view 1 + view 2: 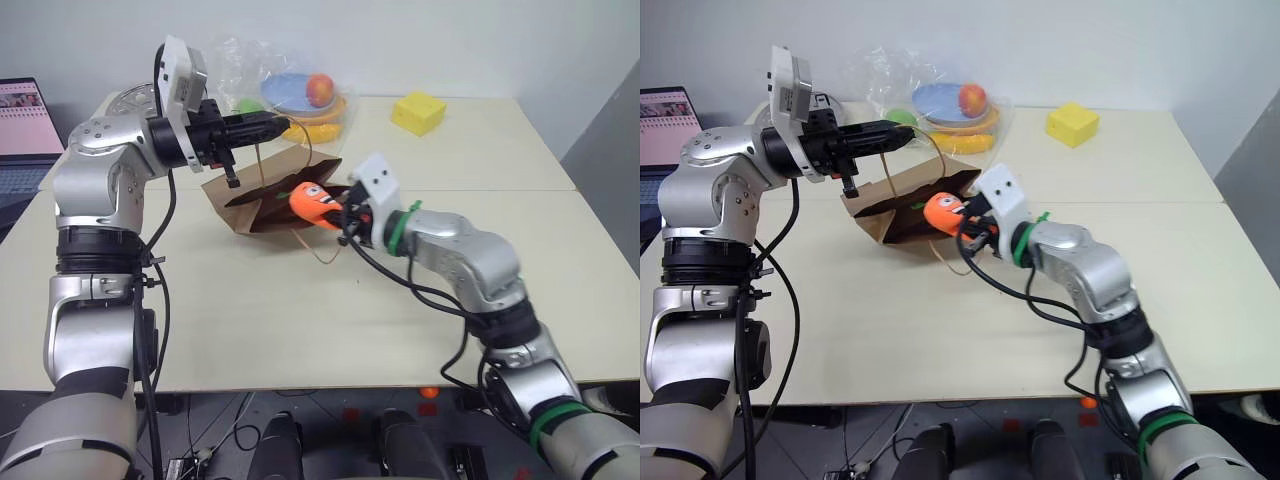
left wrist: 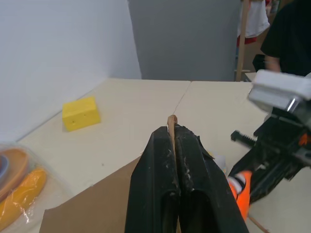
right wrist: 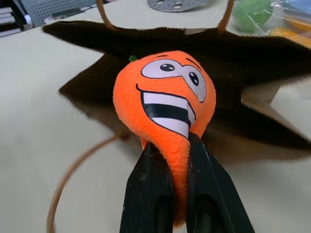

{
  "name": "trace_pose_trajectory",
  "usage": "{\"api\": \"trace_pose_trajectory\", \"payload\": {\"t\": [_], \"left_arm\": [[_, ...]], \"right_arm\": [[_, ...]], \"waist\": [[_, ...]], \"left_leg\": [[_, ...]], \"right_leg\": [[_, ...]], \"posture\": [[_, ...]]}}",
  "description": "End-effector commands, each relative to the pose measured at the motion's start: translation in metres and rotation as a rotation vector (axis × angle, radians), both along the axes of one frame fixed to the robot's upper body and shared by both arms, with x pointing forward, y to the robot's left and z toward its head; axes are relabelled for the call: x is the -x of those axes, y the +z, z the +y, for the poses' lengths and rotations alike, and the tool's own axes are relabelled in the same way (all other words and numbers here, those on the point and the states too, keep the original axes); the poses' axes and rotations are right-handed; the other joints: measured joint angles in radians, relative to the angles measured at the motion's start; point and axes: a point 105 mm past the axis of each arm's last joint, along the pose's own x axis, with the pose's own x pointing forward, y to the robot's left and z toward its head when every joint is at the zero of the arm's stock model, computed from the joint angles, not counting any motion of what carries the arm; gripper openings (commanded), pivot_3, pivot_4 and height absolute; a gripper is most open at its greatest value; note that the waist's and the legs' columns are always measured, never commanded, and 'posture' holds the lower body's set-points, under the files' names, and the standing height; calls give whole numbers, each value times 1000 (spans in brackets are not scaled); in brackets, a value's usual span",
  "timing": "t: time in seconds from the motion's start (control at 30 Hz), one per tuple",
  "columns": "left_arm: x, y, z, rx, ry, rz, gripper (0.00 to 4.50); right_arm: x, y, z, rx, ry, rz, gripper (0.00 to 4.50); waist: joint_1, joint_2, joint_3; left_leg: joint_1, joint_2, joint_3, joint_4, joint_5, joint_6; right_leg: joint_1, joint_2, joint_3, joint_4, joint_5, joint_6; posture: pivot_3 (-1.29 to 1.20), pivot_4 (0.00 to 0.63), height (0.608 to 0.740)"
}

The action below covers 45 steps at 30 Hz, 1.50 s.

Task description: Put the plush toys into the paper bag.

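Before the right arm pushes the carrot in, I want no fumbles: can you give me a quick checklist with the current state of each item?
1. Right gripper shut on the carrot plush: ok.
2. Left gripper shut on the bag handle, holding it up: ok.
3. Paper bag mouth open toward the carrot: ok.
4. Carrot in front of the opening, not yet inside: ok.
5. Lower handle loose on the table below the carrot, might snag: cannot tell.
6. White egg plush already in the bag: cannot tell.
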Motion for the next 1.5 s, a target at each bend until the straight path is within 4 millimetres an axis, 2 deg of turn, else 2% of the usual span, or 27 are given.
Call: {"api": "trace_pose_trajectory", "payload": {"t": [0.03,0.27,0.43,0.63,0.77,1.0,1.13,1.2,1.37,1.47,1.5], "left_arm": [[7,12,-2,16,-10,-39,0],[9,18,-4,92,-19,-6,0],[15,23,-9,129,-54,11,0],[15,28,-8,150,-58,13,0],[16,27,-8,145,-63,19,0],[17,17,-6,113,-64,28,0],[16,15,-5,108,-64,31,0],[16,14,-5,107,-64,31,0],[17,13,-4,103,-61,31,0],[18,13,-2,100,-60,31,0],[18,13,-2,98,-59,31,0]], "right_arm": [[-11,11,12,7,-5,-64,7],[-20,10,32,14,12,-60,7],[-30,-7,49,47,16,-66,7],[-46,-7,55,28,-39,-83,7],[-47,-6,56,26,-36,-104,7],[-33,-1,54,-42,44,-110,2350],[-27,11,42,-73,42,-139,3796],[-23,19,29,-93,34,-155,4471],[-9,29,-12,-119,-23,-188,4471],[-3,31,-50,-102,-151,-231,4471],[-2,27,-66,-75,-217,-236,4471]], "waist": [[-1,0,0],[-4,0,0],[-8,0,0],[-17,0,0],[-20,0,0],[-20,0,0],[-19,0,0],[-19,0,0],[-16,0,0],[-16,0,0],[-17,0,0]], "left_leg": [[0,0,0,0,0,0],[0,0,-1,-1,0,0],[0,0,-1,-1,0,0],[0,0,-1,-1,0,0],[0,0,-2,-2,0,0],[0,0,-3,-2,0,0],[0,0,-3,-2,0,0],[0,0,-3,-2,0,0],[0,0,-3,-2,0,0],[0,0,-3,-2,0,0],[0,0,-3,-2,0,0]], "right_leg": [[0,0,0,0,0,0],[0,0,-1,0,0,0],[0,0,-1,0,0,0],[0,0,-1,0,0,0],[0,0,-2,0,0,0],[0,0,-2,0,0,0],[0,0,-2,0,0,0],[0,0,-2,0,0,0],[0,0,-2,0,0,0],[0,0,-2,0,0,0],[0,0,-2,0,0,0]], "posture": [[0,150,740],[0,150,740],[0,150,740],[0,150,740],[0,150,740],[0,150,740],[0,150,740],[0,150,740],[0,150,740],[0,150,740],[0,150,740]]}}
